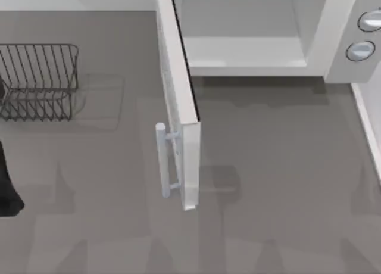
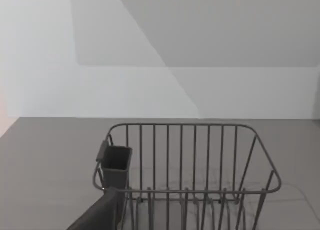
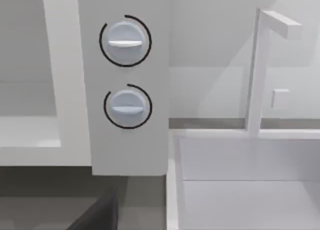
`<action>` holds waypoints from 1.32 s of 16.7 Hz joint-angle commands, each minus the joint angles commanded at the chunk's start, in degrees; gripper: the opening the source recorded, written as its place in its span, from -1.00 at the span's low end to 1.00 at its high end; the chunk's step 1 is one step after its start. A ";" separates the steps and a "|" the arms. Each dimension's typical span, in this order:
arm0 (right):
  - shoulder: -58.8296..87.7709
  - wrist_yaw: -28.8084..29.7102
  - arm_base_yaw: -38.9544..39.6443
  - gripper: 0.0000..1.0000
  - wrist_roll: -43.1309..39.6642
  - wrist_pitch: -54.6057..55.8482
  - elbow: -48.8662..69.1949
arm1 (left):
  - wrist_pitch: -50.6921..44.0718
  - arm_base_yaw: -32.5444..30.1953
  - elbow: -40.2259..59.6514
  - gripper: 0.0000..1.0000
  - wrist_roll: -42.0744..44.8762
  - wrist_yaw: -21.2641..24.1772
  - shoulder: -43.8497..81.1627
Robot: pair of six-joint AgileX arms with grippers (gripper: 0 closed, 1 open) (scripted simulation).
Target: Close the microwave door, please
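The microwave door [image 1: 178, 107] stands wide open, swung out from the oven's left side toward the table's front. Its slim pale bar handle [image 1: 164, 161] faces left. The white microwave body [image 1: 339, 24] sits at the back with its cavity [image 1: 244, 36] exposed and two round knobs [image 3: 125, 40] on its right panel. My left arm [image 1: 7, 184] is a dark shape at the far left edge, well away from the door. A dark part of my left gripper [image 2: 100, 215] shows low in the left wrist view. A dark part of my right gripper [image 3: 95, 215] shows below the knobs.
A grey wire dish rack [image 1: 38, 80] stands at the back left, with a small grey cup holder [image 2: 116, 162] on its side. A white sink [image 3: 240, 190] with a white faucet [image 3: 260, 70] lies right of the microwave. Grey tabletop [image 1: 280, 196] spreads in front.
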 joint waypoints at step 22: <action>0.00 0.00 0.00 1.00 0.00 0.00 0.00 | -55.57 -15.74 69.26 1.00 33.71 15.34 68.93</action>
